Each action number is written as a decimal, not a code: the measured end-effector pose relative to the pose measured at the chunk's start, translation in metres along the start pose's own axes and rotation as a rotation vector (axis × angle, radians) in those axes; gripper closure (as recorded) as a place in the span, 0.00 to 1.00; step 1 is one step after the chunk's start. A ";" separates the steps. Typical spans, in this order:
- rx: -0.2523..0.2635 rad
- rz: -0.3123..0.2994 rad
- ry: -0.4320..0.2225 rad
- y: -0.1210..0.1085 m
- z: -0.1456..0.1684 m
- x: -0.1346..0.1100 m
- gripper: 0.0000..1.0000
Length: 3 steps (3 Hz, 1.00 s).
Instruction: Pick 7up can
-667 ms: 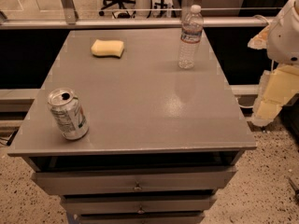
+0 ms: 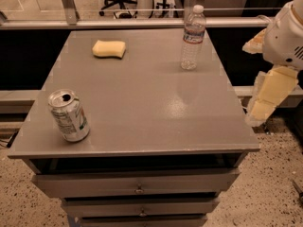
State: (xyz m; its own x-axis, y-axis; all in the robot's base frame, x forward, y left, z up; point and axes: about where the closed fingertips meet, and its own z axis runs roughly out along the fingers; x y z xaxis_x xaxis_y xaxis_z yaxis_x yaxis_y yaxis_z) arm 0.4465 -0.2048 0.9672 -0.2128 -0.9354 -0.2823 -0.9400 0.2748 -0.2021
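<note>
The 7up can [image 2: 69, 115] is a silver-white can with green and red marks and an open pull-tab top. It stands upright near the front left corner of the grey table [image 2: 151, 103]. My gripper [image 2: 266, 97] hangs off the table's right edge, at the end of the white arm [image 2: 288, 32]. It is far from the can and holds nothing that I can see.
A clear plastic water bottle [image 2: 192, 37] stands at the back right of the table. A yellow sponge [image 2: 109, 48] lies at the back left. Drawers [image 2: 137, 183] sit under the tabletop. A rail and office chairs are behind the table.
</note>
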 end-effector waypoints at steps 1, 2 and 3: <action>-0.095 -0.038 -0.210 0.013 0.048 -0.054 0.00; -0.164 -0.116 -0.495 0.042 0.081 -0.145 0.00; -0.184 -0.151 -0.659 0.058 0.093 -0.201 0.00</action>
State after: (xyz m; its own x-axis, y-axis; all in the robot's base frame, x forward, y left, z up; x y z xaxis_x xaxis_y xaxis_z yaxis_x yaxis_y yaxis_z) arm 0.4590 0.0197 0.9254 0.0754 -0.6150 -0.7849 -0.9888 0.0557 -0.1387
